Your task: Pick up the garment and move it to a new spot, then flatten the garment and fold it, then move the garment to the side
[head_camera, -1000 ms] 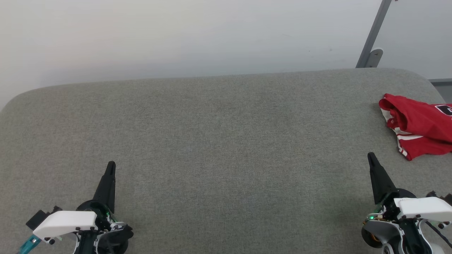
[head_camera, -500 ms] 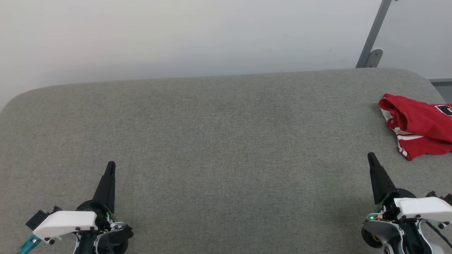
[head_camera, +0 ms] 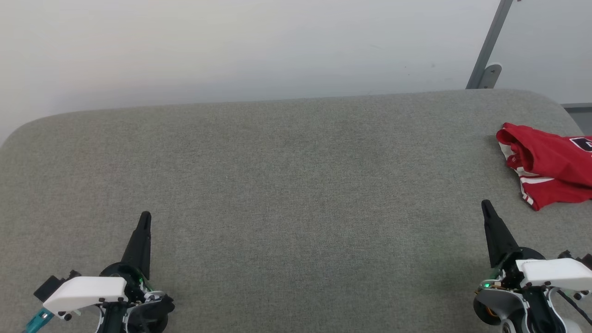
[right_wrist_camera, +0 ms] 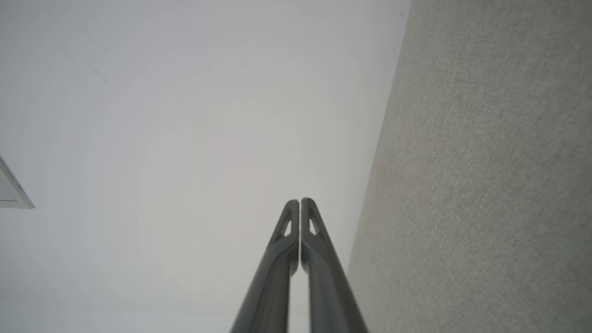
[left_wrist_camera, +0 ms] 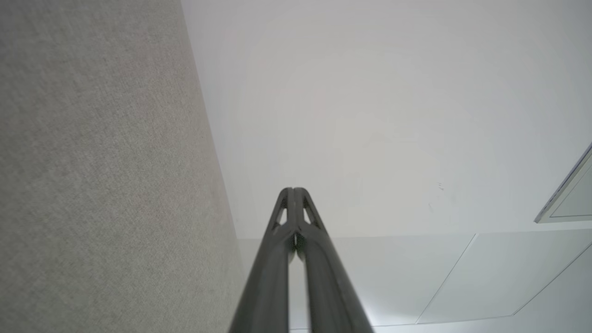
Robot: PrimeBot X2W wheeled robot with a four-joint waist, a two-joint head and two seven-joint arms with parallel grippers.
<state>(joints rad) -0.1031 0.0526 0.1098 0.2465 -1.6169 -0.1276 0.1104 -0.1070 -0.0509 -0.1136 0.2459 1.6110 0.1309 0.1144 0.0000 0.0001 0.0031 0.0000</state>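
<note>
The garment (head_camera: 548,164), a red jersey with white sleeve and striped trim, lies crumpled at the far right edge of the grey padded surface (head_camera: 286,185), partly cut off by the head view's border. My right gripper (head_camera: 486,206) is shut and empty, low at the right, a short way in front and left of the garment. My left gripper (head_camera: 145,217) is shut and empty at the lower left, far from the garment. In the wrist views both grippers (left_wrist_camera: 293,190) (right_wrist_camera: 300,201) show fingers pressed together, pointing toward the white wall.
A white wall (head_camera: 231,46) stands behind the padded surface. A grey metal strut (head_camera: 489,48) leans at the back right corner. The surface has rounded back corners and ends close beyond the garment.
</note>
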